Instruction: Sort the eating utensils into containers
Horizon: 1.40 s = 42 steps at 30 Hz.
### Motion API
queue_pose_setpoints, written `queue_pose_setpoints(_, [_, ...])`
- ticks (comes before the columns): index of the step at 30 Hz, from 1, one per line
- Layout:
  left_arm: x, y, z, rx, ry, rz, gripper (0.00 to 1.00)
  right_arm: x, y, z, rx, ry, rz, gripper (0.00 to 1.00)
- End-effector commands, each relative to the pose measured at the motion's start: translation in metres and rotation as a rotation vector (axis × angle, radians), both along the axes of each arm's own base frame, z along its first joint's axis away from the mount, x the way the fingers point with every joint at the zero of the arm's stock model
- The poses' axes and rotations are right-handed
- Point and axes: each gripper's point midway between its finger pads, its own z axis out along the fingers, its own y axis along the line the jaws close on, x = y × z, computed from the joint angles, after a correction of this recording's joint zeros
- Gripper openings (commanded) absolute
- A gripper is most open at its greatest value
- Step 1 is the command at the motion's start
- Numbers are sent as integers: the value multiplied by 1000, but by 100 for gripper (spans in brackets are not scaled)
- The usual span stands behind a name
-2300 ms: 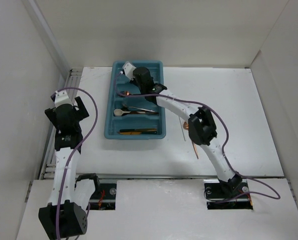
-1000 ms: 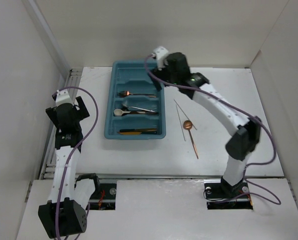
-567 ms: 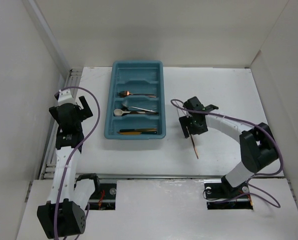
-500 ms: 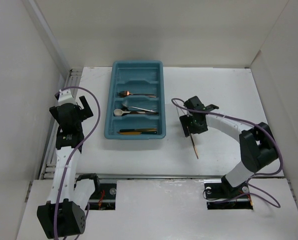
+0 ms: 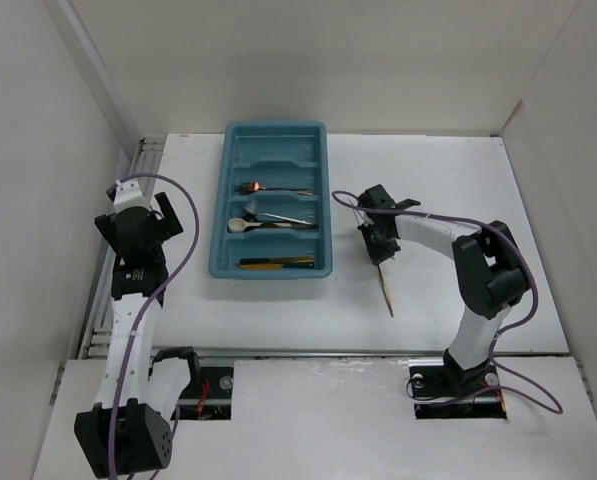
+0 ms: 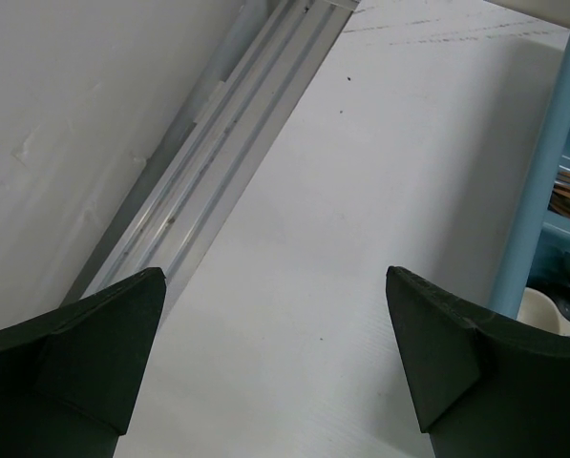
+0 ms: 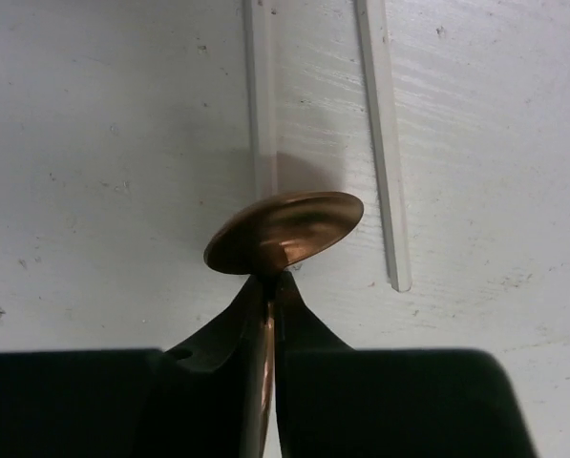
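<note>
The right end effector (image 7: 268,288) was pinched shut on the neck of a copper spoon (image 7: 285,232). The bowl of the spoon sat by the ends of two pale chopsticks (image 7: 259,105) lying on the white surface (image 7: 94,143), right of the teal tray (image 5: 219,215). The left end effector (image 6: 273,286) gaped wide, holding nothing, just left of that tray, whose slots held other utensils (image 5: 273,217).

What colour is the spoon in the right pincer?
The spoon is shiny copper; shows best in the right wrist view, clamped by the right pincer.
</note>
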Motion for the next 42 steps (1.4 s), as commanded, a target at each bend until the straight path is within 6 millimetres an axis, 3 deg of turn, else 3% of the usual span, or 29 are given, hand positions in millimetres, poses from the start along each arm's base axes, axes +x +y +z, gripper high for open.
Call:
queue_pose_setpoints(1, [-2, 5, 20, 30, -61, 28, 100, -2, -19, -9, -81, 31, -19, 5])
queue_pose_setpoints(2, [-3, 6, 16, 37, -48, 25, 100, -4, -20, -9, -86, 40, -19, 0])
queue_pose_setpoints(8, [-3, 8, 13, 38, -48, 34, 100, -4, -15, 8, -49, 16, 28, 0])
queue_pose_setpoints(10, [-3, 8, 11, 38, -48, 34, 100, -6, -14, 11, -41, 20, 31, 4])
queue_pose_setpoints(12, [-3, 8, 11, 38, -48, 34, 100, -8, -15, 12, -39, 17, 31, 0])
queue_pose_setpoints(17, [-2, 8, 13, 39, -57, 34, 100, -5, -13, 36, -4, -50, 19, 0])
queue_pose_setpoints(26, [-2, 7, 13, 36, -57, 25, 100, 2, -5, 47, 30, -110, 40, 3])
queue_pose_setpoints(29, [-3, 7, 16, 37, -66, 26, 100, 3, -2, 35, 29, -85, 43, 6])
queue_pose_setpoints(34, [-3, 7, 11, 36, -57, 25, 100, -11, 9, -2, -5, 33, 86, 7])
queue_pose_setpoints(36, [-3, 5, 11, 33, -58, 17, 100, -12, 16, -5, -4, 30, 106, 10])
queue_pose_setpoints(39, [-1, 4, 15, 32, -67, 8, 100, -19, 15, -11, 4, 50, 89, 22])
queue_pose_setpoints(40, [-1, 4, 15, 32, -67, 8, 100, -21, 14, -15, 3, 54, 89, 32])
queue_pose_setpoints(42, [0, 4, 17, 33, -76, 8, 100, -27, 11, -10, 0, 59, 89, 39])
